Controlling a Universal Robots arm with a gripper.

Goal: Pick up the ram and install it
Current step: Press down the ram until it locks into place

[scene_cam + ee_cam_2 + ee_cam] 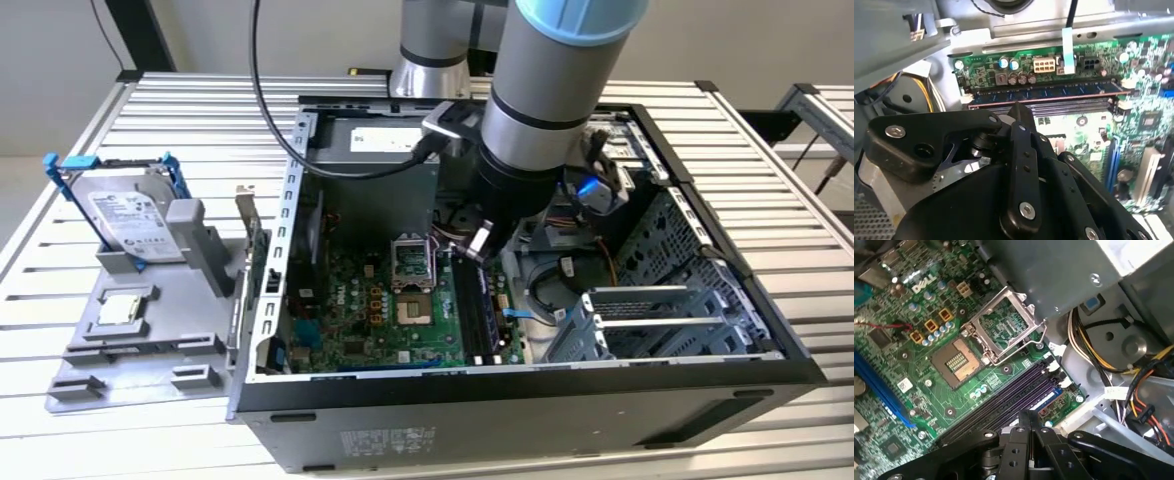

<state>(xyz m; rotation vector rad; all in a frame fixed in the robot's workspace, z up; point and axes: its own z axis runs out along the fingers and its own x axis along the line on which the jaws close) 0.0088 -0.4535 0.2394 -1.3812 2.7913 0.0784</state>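
Work with the gripper (pixel 1029 414) pinched shut on nothing, tip just above the ram (pixel 1049 92). Press straight down and evenly: apparently lying along its slot already, right of centre in the exterior view, beside the open processor socket (pixel 411 272). Check both end latches; stay clear of the cables (pixel 587 215) beyond.

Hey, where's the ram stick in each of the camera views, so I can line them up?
Exterior view: the ram stands in a slot inside the case, under the arm.
Second wrist view: the ram, seated, just past the gripper.
First wrist view: its blue label, beside purple slots.
Shared landmark: the gripper.
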